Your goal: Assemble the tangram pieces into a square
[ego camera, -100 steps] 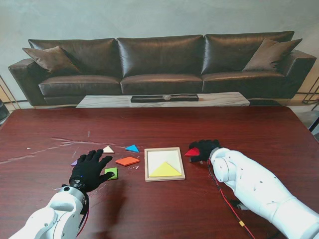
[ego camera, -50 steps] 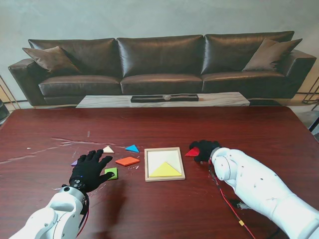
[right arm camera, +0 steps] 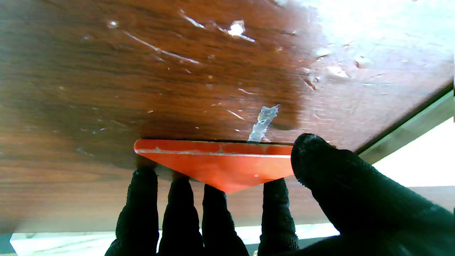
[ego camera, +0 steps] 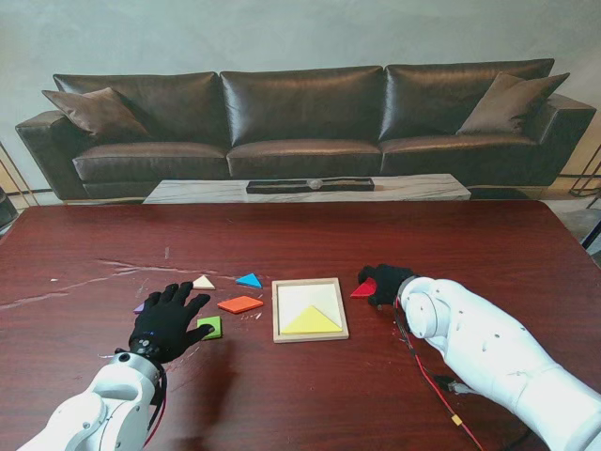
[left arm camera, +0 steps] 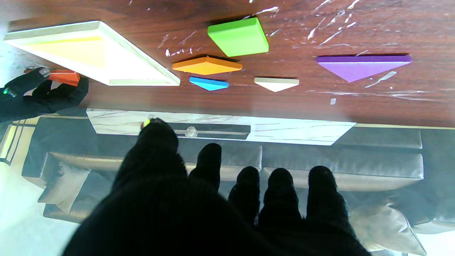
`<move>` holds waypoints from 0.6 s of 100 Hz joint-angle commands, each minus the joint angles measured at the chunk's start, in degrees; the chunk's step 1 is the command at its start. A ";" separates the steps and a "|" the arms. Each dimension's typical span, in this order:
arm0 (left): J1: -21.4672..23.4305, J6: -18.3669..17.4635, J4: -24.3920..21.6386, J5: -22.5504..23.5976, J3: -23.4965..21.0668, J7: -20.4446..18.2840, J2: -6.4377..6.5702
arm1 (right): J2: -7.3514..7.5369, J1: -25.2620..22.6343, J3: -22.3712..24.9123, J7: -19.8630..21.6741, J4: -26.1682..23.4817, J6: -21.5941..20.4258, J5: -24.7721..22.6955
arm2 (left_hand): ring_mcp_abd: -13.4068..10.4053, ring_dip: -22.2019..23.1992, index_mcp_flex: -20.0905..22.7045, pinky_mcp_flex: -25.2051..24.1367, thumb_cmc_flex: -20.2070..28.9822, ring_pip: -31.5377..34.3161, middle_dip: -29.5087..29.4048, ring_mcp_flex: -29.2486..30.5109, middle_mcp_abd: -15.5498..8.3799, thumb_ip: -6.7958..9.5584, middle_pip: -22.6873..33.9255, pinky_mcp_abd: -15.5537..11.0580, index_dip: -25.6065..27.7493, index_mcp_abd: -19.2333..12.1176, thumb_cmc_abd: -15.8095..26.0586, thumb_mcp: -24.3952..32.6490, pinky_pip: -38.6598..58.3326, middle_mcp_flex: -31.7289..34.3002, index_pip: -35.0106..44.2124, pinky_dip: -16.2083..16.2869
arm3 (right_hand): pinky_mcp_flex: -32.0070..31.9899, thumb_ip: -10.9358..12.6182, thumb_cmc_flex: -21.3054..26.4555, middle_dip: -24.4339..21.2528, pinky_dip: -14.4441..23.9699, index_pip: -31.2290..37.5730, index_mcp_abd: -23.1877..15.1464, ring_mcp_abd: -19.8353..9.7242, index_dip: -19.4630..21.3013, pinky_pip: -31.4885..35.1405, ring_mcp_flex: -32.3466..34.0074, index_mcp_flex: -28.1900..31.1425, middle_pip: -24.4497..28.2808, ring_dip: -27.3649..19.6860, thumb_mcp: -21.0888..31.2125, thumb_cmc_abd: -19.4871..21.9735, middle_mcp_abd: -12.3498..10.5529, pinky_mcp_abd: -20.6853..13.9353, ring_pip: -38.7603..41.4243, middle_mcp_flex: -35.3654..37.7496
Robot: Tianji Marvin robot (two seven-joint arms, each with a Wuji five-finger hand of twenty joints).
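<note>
On the tabletop: a dark red-brown wooden tabletop (ego camera: 310,235), scratched and scuffed, carries everything.
Tray: one pale wooden square tray (ego camera: 310,309) with a white floor, near the middle.
Piece in tray: one yellow triangle (ego camera: 312,321), flat against the tray's edge nearer to me.
Loose pieces, left of tray: five, namely an orange parallelogram (ego camera: 240,303), a green square (ego camera: 210,326), a blue triangle (ego camera: 249,280), a white triangle (ego camera: 204,282) and a purple triangle (left arm camera: 362,65), partly hidden by the hand in the stand's view.
Red triangle: one red triangle (ego camera: 364,287), just right of the tray.
Right robot hand (ego camera: 383,284): black-gloved, open around the red triangle, thumb on one end and four fingers behind it.
Left robot hand (ego camera: 169,321): black-gloved, fingers spread, holding nothing, near the green square.
Writing: none readable.
</note>
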 commanded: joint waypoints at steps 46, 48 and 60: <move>0.68 0.64 -0.81 0.52 -0.39 -0.05 -0.03 | 0.06 -1.78 -7.74 1.61 4.15 -2.51 -0.74 | -0.48 0.19 -0.45 -0.26 2.20 0.17 0.13 0.37 0.50 2.76 0.23 0.29 0.49 -0.26 1.31 -0.59 -0.50 -1.44 -0.16 -0.06 | 3.27 -1.17 3.41 11.21 6.28 2.84 3.73 -6.37 9.09 7.83 10.59 -2.06 27.27 10.59 4.65 -4.23 -2.59 -3.59 21.41 0.49; 0.70 0.66 -0.83 0.55 -0.39 -0.04 -0.03 | 0.01 -1.69 -8.03 1.49 4.35 -2.61 -0.69 | -0.49 0.19 -0.47 -0.23 2.23 0.19 0.13 0.40 0.51 2.77 0.22 0.29 0.48 -0.24 1.29 -0.58 -0.49 -1.46 -0.17 -0.06 | 3.42 -1.16 3.49 11.90 6.63 3.22 3.88 -6.51 9.89 8.40 10.98 -2.03 28.33 11.12 4.83 -4.39 -2.68 -3.58 22.32 0.46; 0.76 0.84 -0.95 0.77 -0.41 -0.06 -0.03 | -0.33 -1.32 -9.24 0.70 5.29 -3.11 -0.42 | -0.48 0.22 -0.39 -0.18 2.45 0.23 0.14 0.45 0.44 2.84 0.24 0.26 0.52 -0.30 0.99 -0.53 -0.44 -1.47 -0.10 -0.06 | 4.83 -1.14 4.23 16.38 8.65 6.26 4.17 -7.98 14.55 11.52 13.88 -1.78 34.32 15.25 5.76 -4.95 -3.72 -3.46 28.91 1.00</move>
